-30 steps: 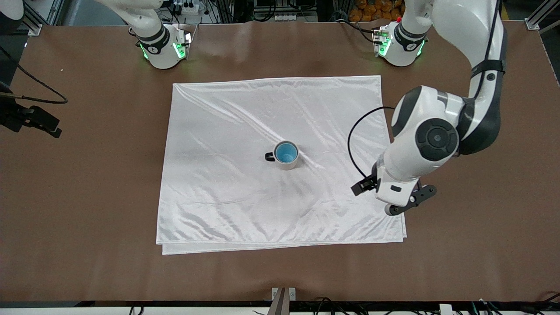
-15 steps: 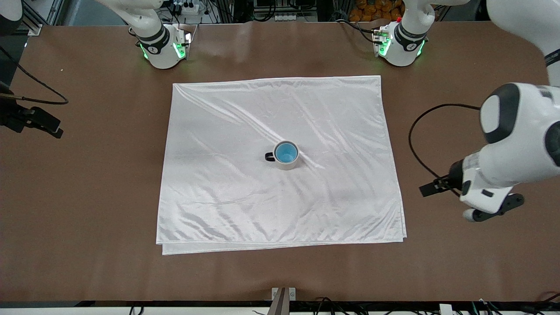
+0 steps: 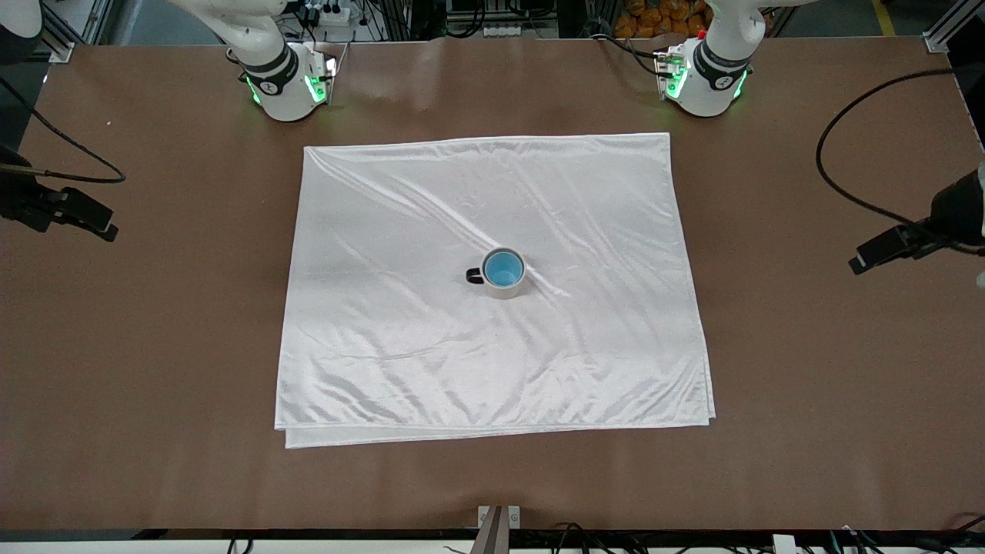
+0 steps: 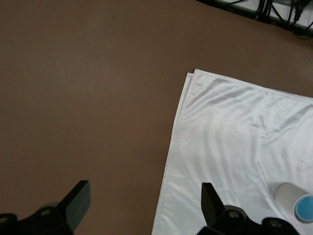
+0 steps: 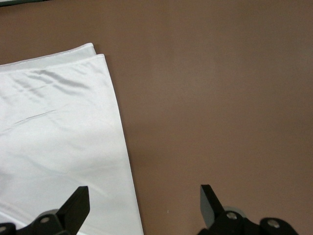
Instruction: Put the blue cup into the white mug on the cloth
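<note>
Hovering over bare brown bench (image 4: 88,88) at left arm's end, left hand (image 4: 142,200) spread wide, empty, just off cloth (image 3: 492,285) edge. Right hand (image 5: 142,203) likewise spread, empty, above cloth edge at right arm's end. Blue cup (image 3: 504,267) sits upright inside white mug (image 3: 504,288), black handle toward right arm's end, mid-cloth, well apart from both hands.

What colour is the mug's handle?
Black; the white mug shows its handle best in the front view.
</note>
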`<state>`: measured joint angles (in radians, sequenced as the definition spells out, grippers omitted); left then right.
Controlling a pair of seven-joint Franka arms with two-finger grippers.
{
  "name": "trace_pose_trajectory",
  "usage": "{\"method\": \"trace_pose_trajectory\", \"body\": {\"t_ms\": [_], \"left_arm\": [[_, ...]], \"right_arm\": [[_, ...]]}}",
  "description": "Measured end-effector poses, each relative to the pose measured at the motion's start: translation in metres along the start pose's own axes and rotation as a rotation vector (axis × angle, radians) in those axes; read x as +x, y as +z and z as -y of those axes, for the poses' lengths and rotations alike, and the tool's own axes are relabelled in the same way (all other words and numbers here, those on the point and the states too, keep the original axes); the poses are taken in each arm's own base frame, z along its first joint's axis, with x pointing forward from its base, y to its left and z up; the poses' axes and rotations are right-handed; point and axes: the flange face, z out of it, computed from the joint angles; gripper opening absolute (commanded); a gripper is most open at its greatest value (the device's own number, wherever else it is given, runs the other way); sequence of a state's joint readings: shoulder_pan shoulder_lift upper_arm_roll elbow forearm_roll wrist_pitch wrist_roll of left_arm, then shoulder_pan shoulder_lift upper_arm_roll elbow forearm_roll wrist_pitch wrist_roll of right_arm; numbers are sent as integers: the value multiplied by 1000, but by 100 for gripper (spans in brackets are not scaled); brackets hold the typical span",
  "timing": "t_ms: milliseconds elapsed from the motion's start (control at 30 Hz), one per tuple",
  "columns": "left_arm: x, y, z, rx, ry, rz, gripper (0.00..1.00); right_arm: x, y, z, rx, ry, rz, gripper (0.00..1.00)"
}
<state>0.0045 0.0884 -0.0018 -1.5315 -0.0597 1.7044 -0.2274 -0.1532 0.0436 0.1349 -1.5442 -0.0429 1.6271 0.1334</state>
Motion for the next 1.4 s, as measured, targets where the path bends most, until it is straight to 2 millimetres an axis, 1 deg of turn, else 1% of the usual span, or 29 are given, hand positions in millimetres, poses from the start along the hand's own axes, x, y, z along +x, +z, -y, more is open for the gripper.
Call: {"method": "trace_pose_trajectory", "body": {"t_ms": [200,333,433,633,833,1067,1400], "left_arm": [[-42,-41,9,3,50,-38,100],[-58,-61,16,2,51,-68,100],[-64,-68,18,1,57,-80,100],[-65,-69,19,5,80,-81,100],[-65,-66,20,11,141,-71,100],[-65,-53,14,18,225,-43,100],[-62,-38,8,22,249,-6,100]], "right_arm": [[-2,1,0,0,0,3,100],[-6,2,0,0,0,7,100],[-9,3,0,14,4,7,100],[-16,6,-2,22,11,11,100],[-19,6,-4,22,15,12,100],[-18,8,-10,21,26,14,100],[-18,8,-11,22,27,14,100]]}}
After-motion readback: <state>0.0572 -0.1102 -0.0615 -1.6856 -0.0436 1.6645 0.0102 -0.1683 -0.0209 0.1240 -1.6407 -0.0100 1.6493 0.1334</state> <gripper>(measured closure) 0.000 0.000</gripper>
